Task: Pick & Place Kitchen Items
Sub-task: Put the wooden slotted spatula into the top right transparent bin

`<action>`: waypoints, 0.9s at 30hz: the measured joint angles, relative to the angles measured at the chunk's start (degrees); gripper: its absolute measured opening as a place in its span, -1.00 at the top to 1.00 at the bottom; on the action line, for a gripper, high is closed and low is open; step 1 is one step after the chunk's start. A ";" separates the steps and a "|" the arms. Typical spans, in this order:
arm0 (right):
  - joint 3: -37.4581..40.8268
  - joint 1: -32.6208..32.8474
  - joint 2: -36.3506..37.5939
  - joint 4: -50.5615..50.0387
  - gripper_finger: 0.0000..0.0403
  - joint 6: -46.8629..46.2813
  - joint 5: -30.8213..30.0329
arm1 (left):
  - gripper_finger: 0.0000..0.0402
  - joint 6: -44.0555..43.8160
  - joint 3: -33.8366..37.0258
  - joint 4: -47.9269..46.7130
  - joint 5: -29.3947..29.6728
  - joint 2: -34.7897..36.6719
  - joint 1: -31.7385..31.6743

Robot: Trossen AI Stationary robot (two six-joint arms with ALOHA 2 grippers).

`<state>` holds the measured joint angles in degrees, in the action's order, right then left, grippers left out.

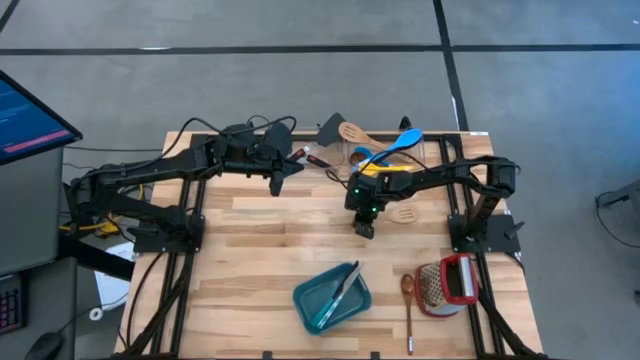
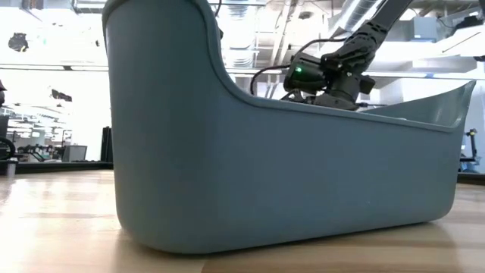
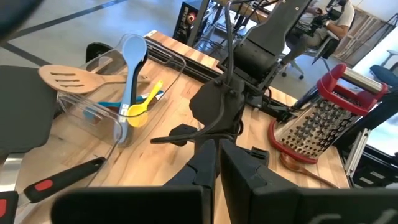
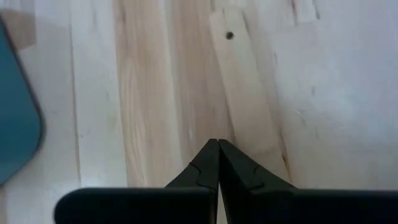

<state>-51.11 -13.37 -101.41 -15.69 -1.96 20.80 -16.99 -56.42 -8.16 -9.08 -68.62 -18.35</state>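
Note:
A clear bin (image 1: 375, 155) at the table's far edge holds a blue spoon (image 1: 398, 145), a yellow spoon (image 3: 140, 112) and a pale slotted spatula (image 1: 352, 131). A black spatula (image 1: 330, 127) lies beside it. Another pale slotted spatula (image 1: 405, 213) lies flat under the right arm. A brown wooden spoon (image 1: 408, 298) lies near the front. A teal tray (image 1: 310, 305) holds one slim pale utensil (image 1: 345, 285). My right gripper (image 1: 363, 229) is shut, pointing down over the handle of the spatula lying between bin and tray. My left gripper (image 1: 283, 172) is shut, hovering left of the bin.
A red-framed metal grater (image 1: 448, 283) lies at the near right, beside the wooden spoon. In the low view the teal tray (image 2: 265, 167) fills most of the picture, with my right gripper (image 2: 333, 83) behind it. Bare table lies on the near left side.

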 joint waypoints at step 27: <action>0.02 -0.09 5.17 -9.93 1.00 0.94 27.19 | 0.97 0.15 0.00 -0.99 0.02 0.00 -0.02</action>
<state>-51.09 -13.46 -96.24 -25.62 -1.02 47.99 -16.84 -56.42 -9.15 -9.06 -68.62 -18.37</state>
